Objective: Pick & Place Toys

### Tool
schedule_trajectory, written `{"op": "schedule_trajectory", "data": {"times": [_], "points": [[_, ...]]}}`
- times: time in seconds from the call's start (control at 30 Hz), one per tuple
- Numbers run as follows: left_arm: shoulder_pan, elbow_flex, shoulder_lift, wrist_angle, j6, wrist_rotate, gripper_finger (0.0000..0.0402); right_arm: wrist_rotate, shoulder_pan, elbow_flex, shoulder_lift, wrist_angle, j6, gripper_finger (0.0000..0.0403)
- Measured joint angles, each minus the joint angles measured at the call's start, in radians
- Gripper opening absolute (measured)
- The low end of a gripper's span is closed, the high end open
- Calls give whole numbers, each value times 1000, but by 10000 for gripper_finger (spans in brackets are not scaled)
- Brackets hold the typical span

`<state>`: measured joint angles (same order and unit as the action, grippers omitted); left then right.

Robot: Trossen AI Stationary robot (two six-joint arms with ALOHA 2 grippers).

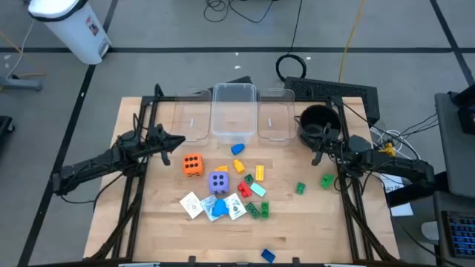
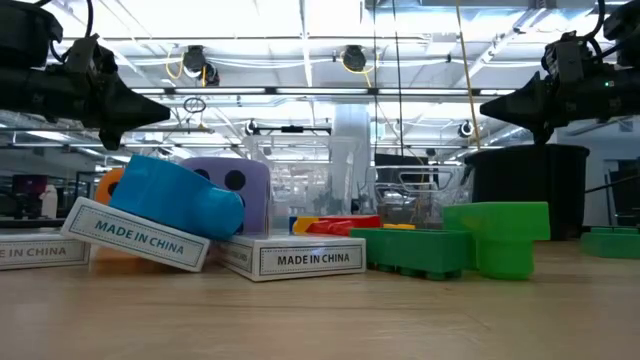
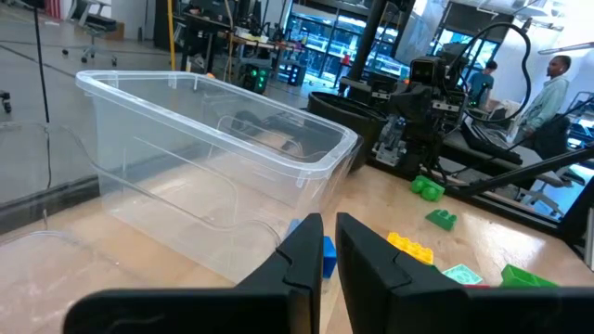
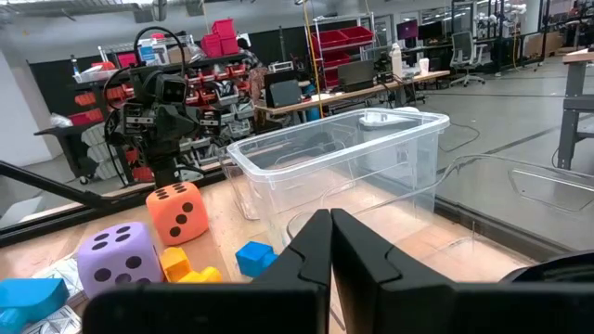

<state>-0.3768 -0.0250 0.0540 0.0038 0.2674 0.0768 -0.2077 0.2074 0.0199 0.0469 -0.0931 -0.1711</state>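
Observation:
The toys lie loose on the middle of the wooden table: an orange die (image 1: 192,165), a purple die (image 1: 217,182), white playing cards (image 1: 191,204), a blue brick (image 1: 237,148), a yellow brick (image 1: 260,173) and green bricks (image 1: 326,180). My left gripper (image 1: 182,141) hovers level and shut at the table's left, above and left of the orange die. My right gripper (image 1: 315,156) hovers level and shut at the right, near the black pot (image 1: 319,119). Nothing sits between either pair of fingers (image 3: 302,250) (image 4: 311,246).
One clear plastic bin stands at the table's far edge, a clear lid flap spread flat on each side. The black pot stands at the far right beside it. One blue brick (image 1: 267,256) lies alone by the near edge. People stand in the room beyond (image 3: 554,79).

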Motion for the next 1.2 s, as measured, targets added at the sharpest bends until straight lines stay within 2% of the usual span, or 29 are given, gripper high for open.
{"op": "schedule_trajectory", "data": {"times": [0.7,0.93,1.07,1.2], "points": [[0,0,0,0,0,0,37,0,0,0,0,-16,6,4],[0,0,0,0,0,0,37,0,1,2,0,-138,26,4],[0,0,0,0,0,0,37,1,1,49,18,-151,26,4],[0,0,0,0,0,0,37,2,0,121,102,-146,33,4]]}}
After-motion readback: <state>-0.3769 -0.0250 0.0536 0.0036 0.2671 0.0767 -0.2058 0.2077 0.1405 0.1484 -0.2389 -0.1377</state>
